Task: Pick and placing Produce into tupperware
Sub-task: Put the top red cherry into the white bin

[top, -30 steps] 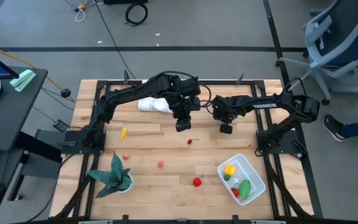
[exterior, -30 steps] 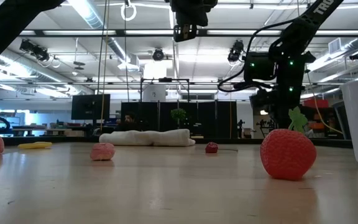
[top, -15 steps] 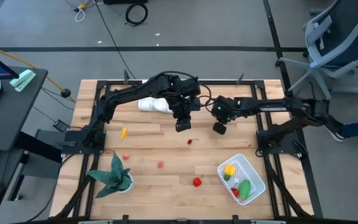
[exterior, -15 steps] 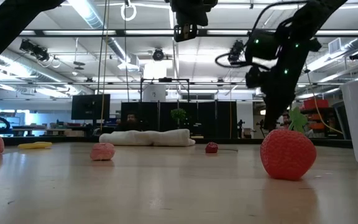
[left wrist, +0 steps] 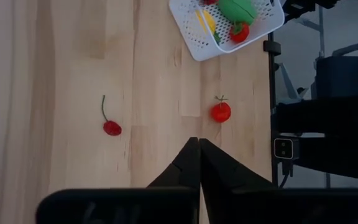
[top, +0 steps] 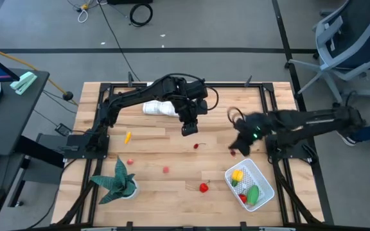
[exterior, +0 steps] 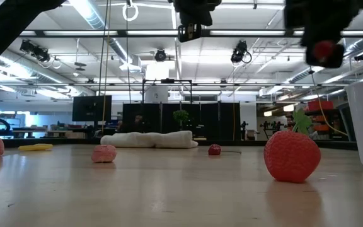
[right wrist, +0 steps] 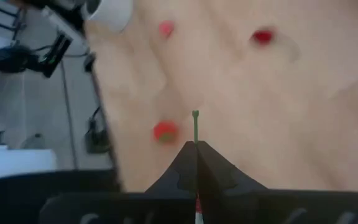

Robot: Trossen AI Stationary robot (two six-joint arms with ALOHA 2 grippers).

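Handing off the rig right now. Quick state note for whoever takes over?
Left end effector: shut, empty, above mid-table.
Right end effector: shut on small red stemmed toy piece, in the air near white mesh-base plastic container.
Done: yellow toy, green toy and red toy in container.
Left on the table: small yellow piece, two pink pieces, red cherry, red strawberry.

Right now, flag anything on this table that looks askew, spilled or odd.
Nothing looks spilled or broken. The tupperware sits skewed, diagonal to the table's edges. A folded white cloth lies under the left arm. The right claw pinches a small red produce piece, whose green stem pokes out past the tips.
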